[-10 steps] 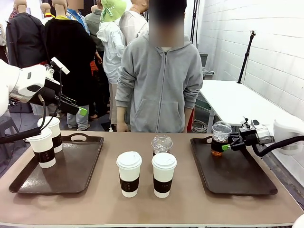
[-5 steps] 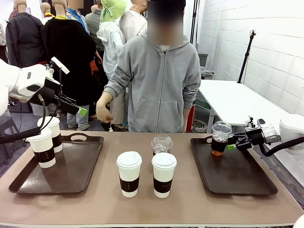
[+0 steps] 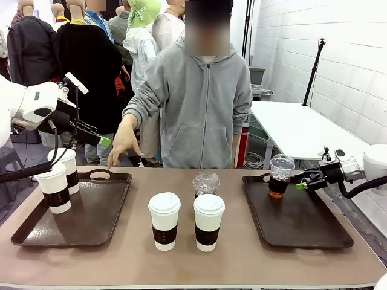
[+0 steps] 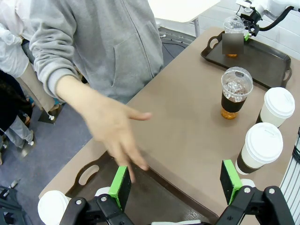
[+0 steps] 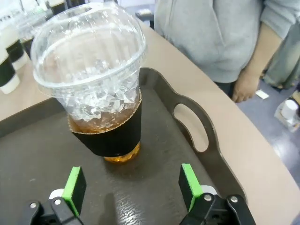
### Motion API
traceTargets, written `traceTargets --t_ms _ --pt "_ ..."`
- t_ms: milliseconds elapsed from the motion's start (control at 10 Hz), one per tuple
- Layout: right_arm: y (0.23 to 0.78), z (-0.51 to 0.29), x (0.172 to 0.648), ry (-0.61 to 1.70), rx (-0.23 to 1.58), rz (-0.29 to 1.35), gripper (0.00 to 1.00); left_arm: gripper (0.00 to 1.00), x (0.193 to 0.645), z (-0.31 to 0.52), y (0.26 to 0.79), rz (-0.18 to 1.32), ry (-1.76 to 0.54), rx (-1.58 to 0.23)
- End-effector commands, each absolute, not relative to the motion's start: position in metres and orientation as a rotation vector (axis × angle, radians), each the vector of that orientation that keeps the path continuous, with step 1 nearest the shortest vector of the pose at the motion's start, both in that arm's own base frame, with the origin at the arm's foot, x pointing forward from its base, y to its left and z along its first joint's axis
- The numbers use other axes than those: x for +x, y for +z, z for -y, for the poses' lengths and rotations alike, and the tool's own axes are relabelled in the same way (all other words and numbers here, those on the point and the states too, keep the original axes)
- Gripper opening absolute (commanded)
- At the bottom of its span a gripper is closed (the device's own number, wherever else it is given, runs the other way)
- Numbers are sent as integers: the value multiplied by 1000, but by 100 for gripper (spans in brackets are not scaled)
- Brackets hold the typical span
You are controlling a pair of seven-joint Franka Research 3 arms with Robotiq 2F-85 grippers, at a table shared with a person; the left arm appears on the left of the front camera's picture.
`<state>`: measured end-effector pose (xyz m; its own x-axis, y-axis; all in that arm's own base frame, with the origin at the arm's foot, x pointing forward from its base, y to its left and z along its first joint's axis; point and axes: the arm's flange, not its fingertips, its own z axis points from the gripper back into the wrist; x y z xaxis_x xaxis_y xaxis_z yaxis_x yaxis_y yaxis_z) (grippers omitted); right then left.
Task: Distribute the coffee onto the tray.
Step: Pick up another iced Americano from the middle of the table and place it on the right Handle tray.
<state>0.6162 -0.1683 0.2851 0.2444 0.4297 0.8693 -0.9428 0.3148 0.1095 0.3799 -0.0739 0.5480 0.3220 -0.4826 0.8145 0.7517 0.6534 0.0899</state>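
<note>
A clear dome-lidded coffee stands on the right tray. My right gripper is open just to the right of it, apart from it. In the right wrist view the same cup stands beyond my open fingers. Two white lidded coffees stand on the left tray. Two white cups and one dome cup stand on the table between the trays. My left gripper hangs open and empty above the left tray's far end.
A person in a grey hoodie stands at the far side. One hand reaches out over the far edge of the left tray and shows close before my left fingers. A white table stands behind at the right.
My right gripper has drawn back to the right, away from the dome cup on the right tray. The person's hand has come up and forward towards the left tray. The left arm has stayed still.
</note>
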Motion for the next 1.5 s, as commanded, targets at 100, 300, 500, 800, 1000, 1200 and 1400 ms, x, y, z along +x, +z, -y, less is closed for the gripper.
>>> traceTargets --t_ms 100,300,500,800,1000,1200,1400 --pt "284 165 616 1068 751 852 100 100 381 73 546 932 -828 -339" --pt "284 165 616 1068 751 852 100 100 381 73 546 932 -828 -339" --pt "295 166 627 1084 717 812 100 100 381 73 546 932 -828 -339" --pt "337 162 651 1149 658 719 100 100 381 73 546 932 -828 -339" --pt "369 155 659 1218 608 662 100 100 381 73 546 932 -828 -339" --pt "411 147 678 1305 496 641 100 100 381 73 546 932 -828 -339" --pt "443 141 685 1385 414 597 100 100 381 73 546 932 -828 -339"
